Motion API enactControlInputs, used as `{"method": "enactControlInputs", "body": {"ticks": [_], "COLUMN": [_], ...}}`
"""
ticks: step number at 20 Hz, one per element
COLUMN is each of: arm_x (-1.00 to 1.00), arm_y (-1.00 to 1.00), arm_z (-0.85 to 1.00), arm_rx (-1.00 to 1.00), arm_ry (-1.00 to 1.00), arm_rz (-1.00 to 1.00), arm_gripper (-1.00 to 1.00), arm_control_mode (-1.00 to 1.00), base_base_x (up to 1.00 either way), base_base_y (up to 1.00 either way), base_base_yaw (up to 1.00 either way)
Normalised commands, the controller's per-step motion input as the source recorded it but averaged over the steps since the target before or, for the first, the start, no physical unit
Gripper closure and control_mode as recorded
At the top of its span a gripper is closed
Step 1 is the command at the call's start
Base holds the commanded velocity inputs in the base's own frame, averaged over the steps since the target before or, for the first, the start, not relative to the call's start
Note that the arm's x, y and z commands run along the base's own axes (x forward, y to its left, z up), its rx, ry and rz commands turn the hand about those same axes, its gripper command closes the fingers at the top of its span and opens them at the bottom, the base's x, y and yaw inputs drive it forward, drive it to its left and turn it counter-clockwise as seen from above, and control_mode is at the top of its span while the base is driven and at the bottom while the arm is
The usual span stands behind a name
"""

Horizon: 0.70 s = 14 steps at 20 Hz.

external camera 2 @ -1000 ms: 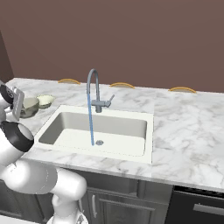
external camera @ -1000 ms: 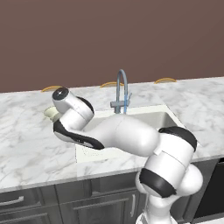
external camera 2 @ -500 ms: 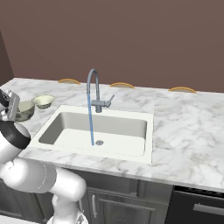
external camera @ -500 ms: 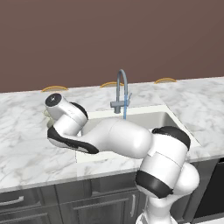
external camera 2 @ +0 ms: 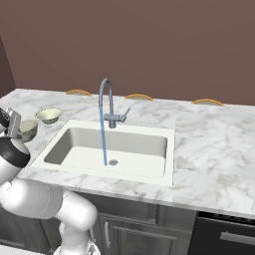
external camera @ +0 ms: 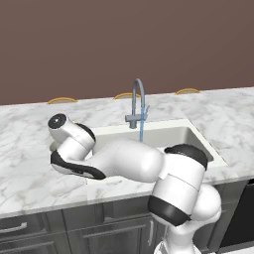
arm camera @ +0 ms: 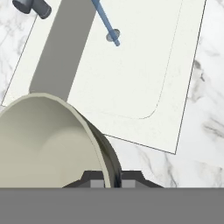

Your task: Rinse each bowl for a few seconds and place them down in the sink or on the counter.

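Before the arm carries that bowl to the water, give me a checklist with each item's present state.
1. Grip on the grey-beige bowl: its rim sits between the gripper fingers in the hand view. Ok.
2. Water running: a blue stream falls from the faucet to the drain. Ok.
3. Sink free of objects: basin bare. Ok.
4. Cream bowl out of the path: on the counter, left of the sink. Ok.
5. Bowl under the stream: not yet, it is still beside the sink. Not ok.
6. Grip firmness: cannot tell.
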Motion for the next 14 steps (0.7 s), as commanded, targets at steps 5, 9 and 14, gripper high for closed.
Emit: {"method": "enactControlInputs", "body": {"ticks": [5, 9, 14], "arm_x": [0.00, 0.00, 0.00], "arm_y": [0.20, 0.14, 0.16], "arm_z": [-0.29, -0.28, -0.22], "arm_rx": [0.03, 0.05, 0.05], "arm_ry": [0.00, 0.00, 0.00], "arm_rz": [0.00, 0.00, 0.00], "arm_gripper": [1.00, 1.00, 1.00], "arm_control_mode": [-1.00, -1.00, -1.00], "base_base_x": [0.00, 0.00, 0.00], "base_base_y": [0.00, 0.00, 0.00], "base_base_yaw": [0.00, 0.00, 0.00]}}
